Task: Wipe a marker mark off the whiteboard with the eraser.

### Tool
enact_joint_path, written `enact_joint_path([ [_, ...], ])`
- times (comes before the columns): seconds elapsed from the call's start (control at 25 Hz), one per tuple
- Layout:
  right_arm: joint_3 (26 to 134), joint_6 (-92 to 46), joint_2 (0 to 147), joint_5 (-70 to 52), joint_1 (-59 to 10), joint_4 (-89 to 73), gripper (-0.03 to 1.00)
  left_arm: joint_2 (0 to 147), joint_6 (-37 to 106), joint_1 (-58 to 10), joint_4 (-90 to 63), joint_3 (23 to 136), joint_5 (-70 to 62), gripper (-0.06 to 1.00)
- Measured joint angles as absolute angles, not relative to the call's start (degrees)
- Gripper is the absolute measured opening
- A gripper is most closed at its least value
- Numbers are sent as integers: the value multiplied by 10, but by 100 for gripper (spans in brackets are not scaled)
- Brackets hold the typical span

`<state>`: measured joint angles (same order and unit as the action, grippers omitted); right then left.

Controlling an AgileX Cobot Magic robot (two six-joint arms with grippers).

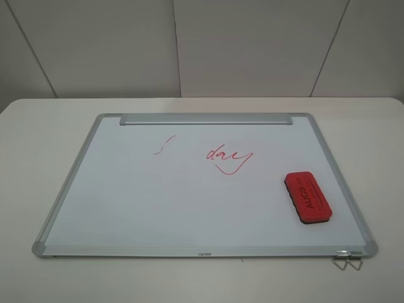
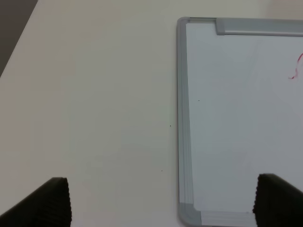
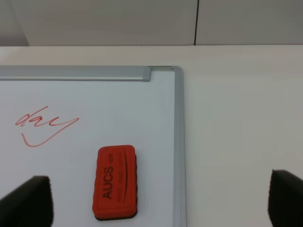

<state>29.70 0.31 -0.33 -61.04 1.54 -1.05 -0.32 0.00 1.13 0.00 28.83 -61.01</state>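
The whiteboard (image 1: 164, 202) lies flat on a white table. A small red squiggle, the marker mark (image 1: 163, 146), sits on its upper left part and also shows at the picture's edge in the left wrist view as the marker mark (image 2: 296, 71). The red eraser (image 1: 308, 197) rests on the board near its right edge, lettering up. My right gripper (image 3: 158, 201) hangs open above the eraser (image 3: 116, 182) and the board's right frame, holding nothing. My left gripper (image 2: 163, 203) is open over the board's left edge (image 2: 182, 123). Neither arm shows in the exterior high view.
The red word "day" (image 1: 227, 156) with a swoosh beneath is written mid-board. A silver strip (image 1: 205, 118) runs along the far edge. A metal clip (image 1: 347, 259) hangs off the board's near right corner. Wall panels stand behind the table.
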Motion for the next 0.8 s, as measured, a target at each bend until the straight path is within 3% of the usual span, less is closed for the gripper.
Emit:
enact_joint_path([
  [0.8, 297, 3, -3, -610, 15, -10, 83, -3, 0, 11, 0, 288, -610, 77],
])
